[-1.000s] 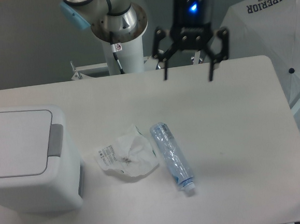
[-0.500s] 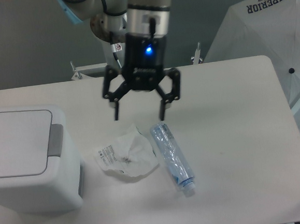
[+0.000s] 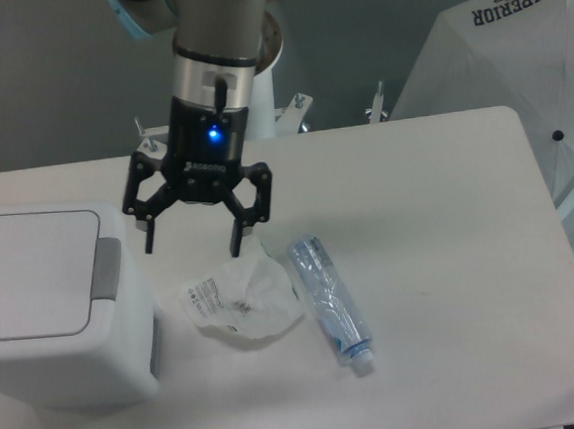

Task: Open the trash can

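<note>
The pincer [image 3: 194, 248] hung above the worktop [image 3: 450, 261] with its two fingers spread wide and nothing between them, just right of the trash can [image 3: 61, 307]. The can sat at the worktop's left edge, its flat white lid down and the grey push tab [image 3: 104, 269] facing the pincer. A crumpled white wrapper [image 3: 242, 298] lay below the pincer, beside a clear plastic bottle [image 3: 329, 301] lying on its side.

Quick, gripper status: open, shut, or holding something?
Gripper: open, fingers spread wide, holding nothing. It hangs just right of the trash can, whose lid is shut.
</note>
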Robot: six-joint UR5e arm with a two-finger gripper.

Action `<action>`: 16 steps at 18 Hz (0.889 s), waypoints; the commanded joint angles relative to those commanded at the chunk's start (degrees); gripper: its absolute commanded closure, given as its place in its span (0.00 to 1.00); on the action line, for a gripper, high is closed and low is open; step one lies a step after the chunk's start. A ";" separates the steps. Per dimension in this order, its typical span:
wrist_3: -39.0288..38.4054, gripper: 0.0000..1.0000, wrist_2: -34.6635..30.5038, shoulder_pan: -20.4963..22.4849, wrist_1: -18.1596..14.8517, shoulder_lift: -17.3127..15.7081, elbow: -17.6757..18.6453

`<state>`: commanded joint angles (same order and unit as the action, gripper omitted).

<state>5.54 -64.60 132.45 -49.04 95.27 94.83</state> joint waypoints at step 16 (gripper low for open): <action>0.61 0.00 -0.18 -1.93 0.26 2.37 -0.26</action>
<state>6.15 -64.78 130.52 -48.78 97.65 94.57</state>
